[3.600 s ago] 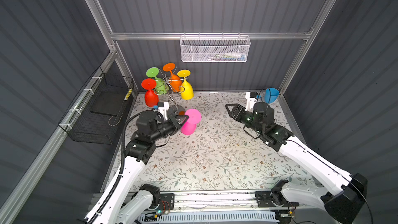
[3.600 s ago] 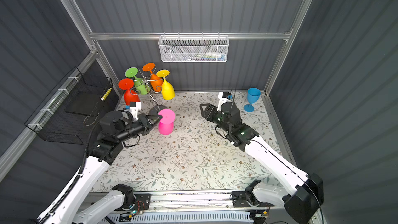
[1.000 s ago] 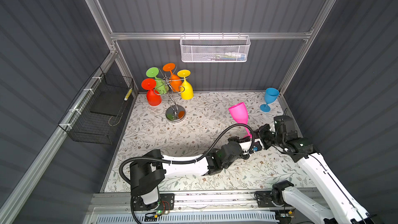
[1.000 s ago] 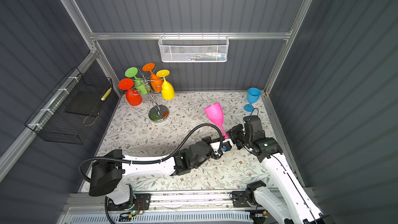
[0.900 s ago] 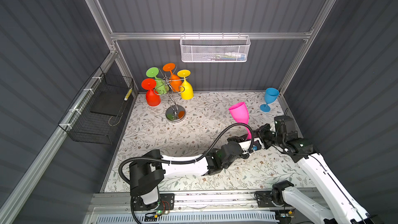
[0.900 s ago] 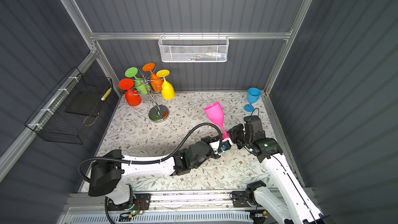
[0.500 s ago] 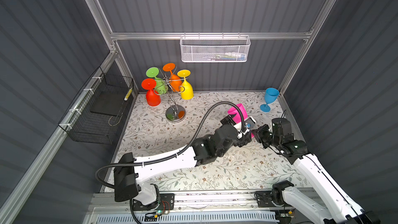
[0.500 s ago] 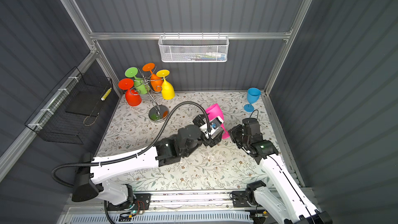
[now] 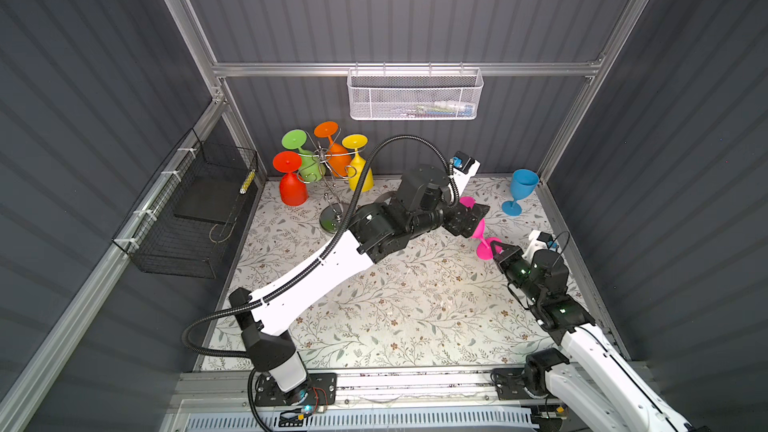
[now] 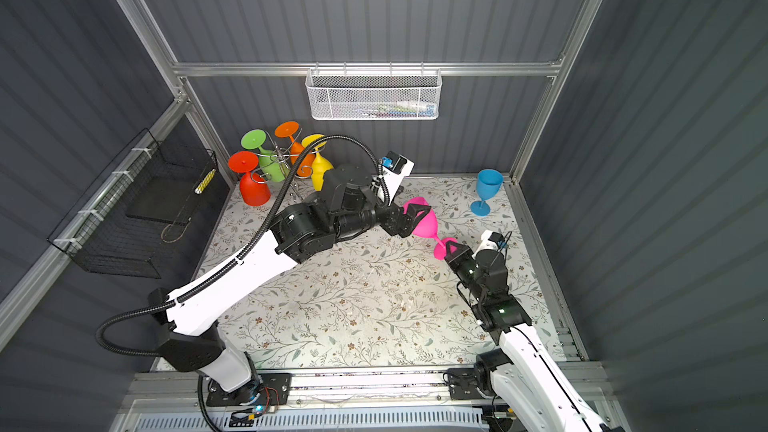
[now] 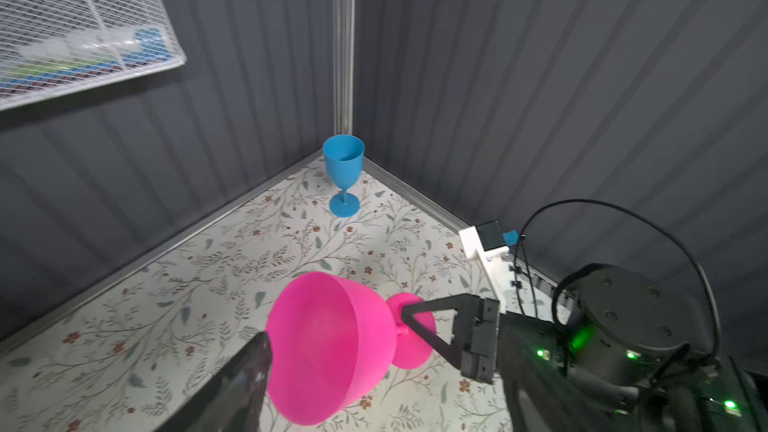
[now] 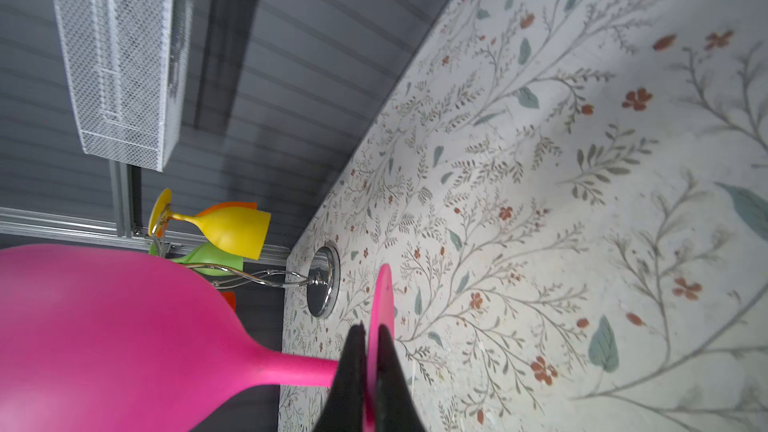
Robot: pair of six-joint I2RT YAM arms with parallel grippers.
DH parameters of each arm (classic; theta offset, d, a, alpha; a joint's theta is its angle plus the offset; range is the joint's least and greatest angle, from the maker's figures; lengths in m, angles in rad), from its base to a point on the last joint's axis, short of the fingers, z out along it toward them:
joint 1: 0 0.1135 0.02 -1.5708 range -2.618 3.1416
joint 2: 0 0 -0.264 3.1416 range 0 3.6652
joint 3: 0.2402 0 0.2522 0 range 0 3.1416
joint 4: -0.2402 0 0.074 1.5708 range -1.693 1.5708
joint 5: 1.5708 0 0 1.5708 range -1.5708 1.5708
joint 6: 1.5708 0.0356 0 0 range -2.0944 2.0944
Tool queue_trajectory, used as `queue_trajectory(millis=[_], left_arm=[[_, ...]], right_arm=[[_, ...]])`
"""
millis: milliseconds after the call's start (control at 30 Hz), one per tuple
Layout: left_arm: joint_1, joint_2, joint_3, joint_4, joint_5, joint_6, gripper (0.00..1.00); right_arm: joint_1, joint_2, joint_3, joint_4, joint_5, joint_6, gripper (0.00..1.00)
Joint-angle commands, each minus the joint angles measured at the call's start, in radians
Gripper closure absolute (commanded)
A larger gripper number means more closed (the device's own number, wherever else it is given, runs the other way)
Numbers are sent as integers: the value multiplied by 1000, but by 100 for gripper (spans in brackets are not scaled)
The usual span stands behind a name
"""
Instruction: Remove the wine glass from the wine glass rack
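My right gripper (image 12: 370, 351) is clamped on the foot of the pink wine glass (image 10: 426, 222), tilted above the tabletop (image 9: 395, 305) near its right edge. My left gripper (image 10: 413, 216) straddles the bowl; whether it presses, I cannot tell. The glass is already off the wine glass rack (image 9: 331, 218) in the far left corner; I judge only the setting down is left.

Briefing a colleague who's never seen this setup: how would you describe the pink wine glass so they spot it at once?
On the floral mat, look right of centre, just before the blue wine glass standing in the back corner. There the pink wine glass is held tilted, the right gripper shut on its foot. It is the only pink one; those on the chrome rack hang bowl-down.
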Motion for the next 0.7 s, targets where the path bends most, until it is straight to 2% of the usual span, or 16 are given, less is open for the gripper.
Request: queue_trajectory(millis=[0, 133, 400, 533, 667], left_arm=[[10, 70, 93, -189, 76, -75, 19], [21, 105, 133, -208, 64, -77, 21], [38, 189, 222, -249, 69, -51, 31], [39, 211, 235, -257, 78, -40, 43], [43, 218, 242, -252, 89, -37, 63]], right_arm=[[-5, -8, -32, 183, 45, -66, 100], [-5, -5, -70, 273, 72, -71, 100], [-6, 17, -75, 312, 76, -78, 100], [-6, 36, -77, 330, 70, -76, 100], [-7, 62, -76, 352, 66, -71, 100]])
